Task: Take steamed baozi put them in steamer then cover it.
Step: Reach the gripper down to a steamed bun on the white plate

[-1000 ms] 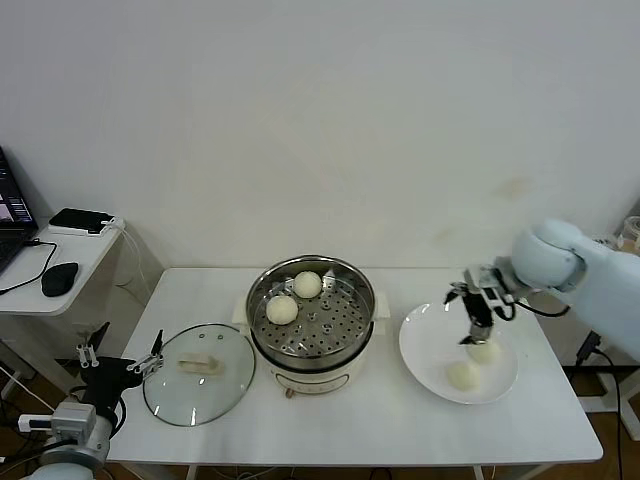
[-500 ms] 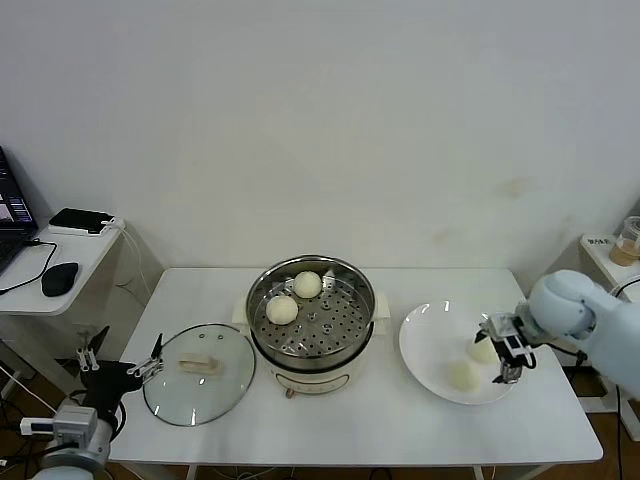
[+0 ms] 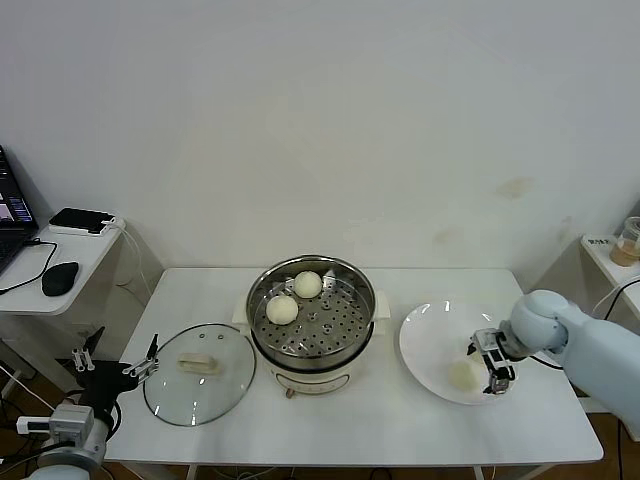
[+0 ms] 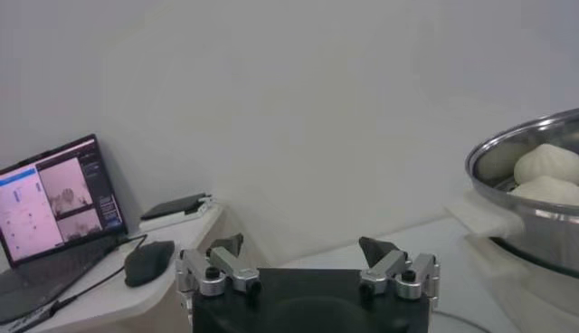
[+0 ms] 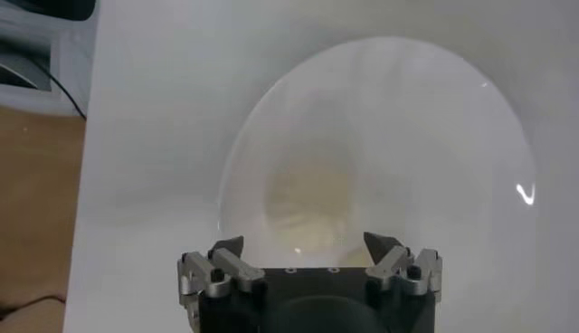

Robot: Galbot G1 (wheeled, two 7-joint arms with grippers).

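The steamer (image 3: pixel 312 325) stands mid-table with two steamed baozi (image 3: pixel 308 284) (image 3: pixel 282 309) on its perforated floor. To its right is a white plate (image 3: pixel 430 345), and two baozi (image 3: pixel 463 375) show on it. My right gripper (image 3: pixel 488 365) is low over the plate's right part, open, beside those buns. In the right wrist view a baozi (image 5: pixel 308 204) lies just ahead of the open right gripper (image 5: pixel 303 242), untouched. The glass cover (image 3: pixel 198 372) lies flat left of the steamer. My left gripper (image 3: pixel 113 365) hangs open and empty off the table's left edge.
A side table at far left holds a laptop (image 4: pixel 54 204), a mouse (image 3: pixel 60 278) and a black box (image 3: pixel 80 220). A cup (image 3: pixel 630 238) stands on a shelf at far right. The steamer rim (image 4: pixel 525 158) shows in the left wrist view.
My right gripper has come down from above the plate and now sits low at its right side, covering where one bun lay. The left arm has barely shifted.
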